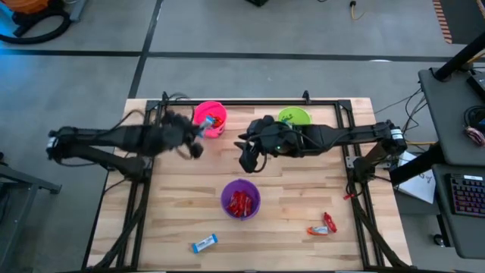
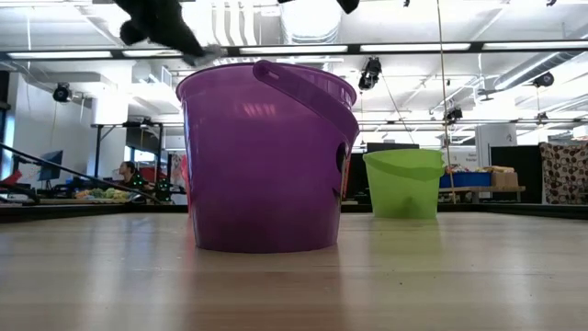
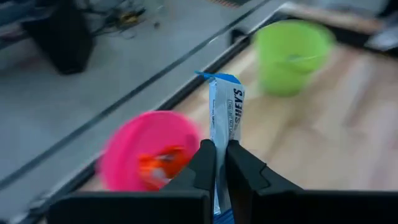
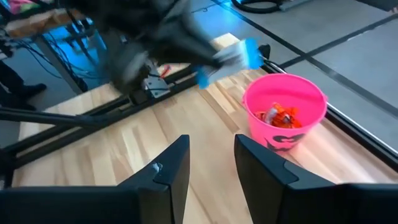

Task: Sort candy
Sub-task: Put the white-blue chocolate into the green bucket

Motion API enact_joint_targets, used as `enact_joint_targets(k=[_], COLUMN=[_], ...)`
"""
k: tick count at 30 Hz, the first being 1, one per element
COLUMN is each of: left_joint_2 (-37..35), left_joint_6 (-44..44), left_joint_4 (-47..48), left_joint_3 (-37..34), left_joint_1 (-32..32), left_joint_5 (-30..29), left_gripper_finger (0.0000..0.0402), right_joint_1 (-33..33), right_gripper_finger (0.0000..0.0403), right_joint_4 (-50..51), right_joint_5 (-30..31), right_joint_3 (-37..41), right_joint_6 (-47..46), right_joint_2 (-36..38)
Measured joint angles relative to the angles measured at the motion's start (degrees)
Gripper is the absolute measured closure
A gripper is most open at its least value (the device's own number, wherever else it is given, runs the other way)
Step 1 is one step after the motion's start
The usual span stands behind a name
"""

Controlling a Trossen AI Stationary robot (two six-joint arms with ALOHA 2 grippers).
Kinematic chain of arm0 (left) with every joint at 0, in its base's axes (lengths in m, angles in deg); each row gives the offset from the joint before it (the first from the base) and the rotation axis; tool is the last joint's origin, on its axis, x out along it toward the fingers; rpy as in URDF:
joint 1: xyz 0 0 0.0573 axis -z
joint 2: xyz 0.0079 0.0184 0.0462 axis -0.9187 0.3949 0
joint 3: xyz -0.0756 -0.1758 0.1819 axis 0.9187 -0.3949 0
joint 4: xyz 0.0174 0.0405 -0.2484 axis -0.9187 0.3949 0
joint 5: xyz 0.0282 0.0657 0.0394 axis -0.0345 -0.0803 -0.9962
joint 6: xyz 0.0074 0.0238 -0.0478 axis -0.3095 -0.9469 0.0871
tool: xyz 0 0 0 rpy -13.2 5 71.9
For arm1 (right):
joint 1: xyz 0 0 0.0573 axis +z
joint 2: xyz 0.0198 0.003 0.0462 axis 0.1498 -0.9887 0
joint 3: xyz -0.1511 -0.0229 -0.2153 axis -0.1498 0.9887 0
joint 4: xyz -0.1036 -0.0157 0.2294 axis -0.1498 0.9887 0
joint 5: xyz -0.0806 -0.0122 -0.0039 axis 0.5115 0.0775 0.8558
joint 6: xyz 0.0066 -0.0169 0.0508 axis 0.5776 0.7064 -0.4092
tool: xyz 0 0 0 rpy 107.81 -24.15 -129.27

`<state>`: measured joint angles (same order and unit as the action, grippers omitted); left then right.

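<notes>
Your left gripper [image 3: 216, 163] is clenched on a blue-and-white wrapped candy [image 3: 225, 112] beside the pink plastic cup [image 1: 211, 118] at upper centre of the high view, while your right gripper [image 4: 211, 163] hangs parted, grasping nothing, mid-table.

Blue-and-white wrapper with dark lettering on the candy [image 3: 225, 118] pinched between black fingers [image 3: 202, 165] of the left gripper [image 3: 220, 163]. Beyond those jaws, pink cup [image 3: 146, 149] with orange wrappers inside; green cup [image 3: 291, 55] farther off. Purple cup [image 1: 241, 199] with red wrappers. Pale wood-grain table [image 1: 303, 193]. Blue-and-white loose candy [image 1: 204, 243]; red and orange pair [image 1: 323, 225]. Black right gripper [image 4: 210, 163], nothing between its jaws.
</notes>
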<state>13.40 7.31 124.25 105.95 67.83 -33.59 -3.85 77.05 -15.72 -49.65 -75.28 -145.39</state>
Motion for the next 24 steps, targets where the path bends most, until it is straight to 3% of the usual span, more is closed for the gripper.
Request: enact_joint_targets(k=[3, 8, 11, 15, 19, 21, 24], left_joint_2=[1.1, 5.3, 8.4, 11.8, 12.8, 12.4, 10.8], left_joint_6=[-6.6, -14.0, -16.2, -18.6, -19.0, -19.2, -21.2], left_joint_4=[-0.1, -5.1, -8.4, -10.0, -10.2, -12.3, -18.4], left_joint_3=[-0.1, -2.2, -2.7, -2.4, -1.5, -1.1, -0.3], left_joint_1=[-10.4, -27.1, -33.1, -37.0, -37.1, -36.7, -35.3], left_joint_5=[5.9, 23.8, 27.9, 31.3, 34.3, 40.4, 57.4], left_gripper_finger=[0.04, 0.04, 0.04, 0.04, 0.04, 0.04, 0.04], right_joint_1=[-0.6, -1.4, -1.8, -1.8, -2.7, -3.9, -6.4], right_gripper_finger=[0.0289, 0.0296, 0.03, 0.0304, 0.0305, 0.0303, 0.0296], right_joint_4=[1.8, 3.1, 4.8, 7.8, 8.7, 8.3, 5.4], right_joint_5=[0.0, 0.0, 0.0, 0.0, 0.4, 0.4, -1.0], right_joint_3=[-0.5, -0.6, -0.6, -0.6, -0.6, -0.6, -0.6], right_joint_6=[0.3, 1.0, 1.0, 0.9, 1.0, 2.0, 5.6], right_joint_2=[0.0, 0.0, 0.0, 0.0, 0.0, 0.0, 0.0])
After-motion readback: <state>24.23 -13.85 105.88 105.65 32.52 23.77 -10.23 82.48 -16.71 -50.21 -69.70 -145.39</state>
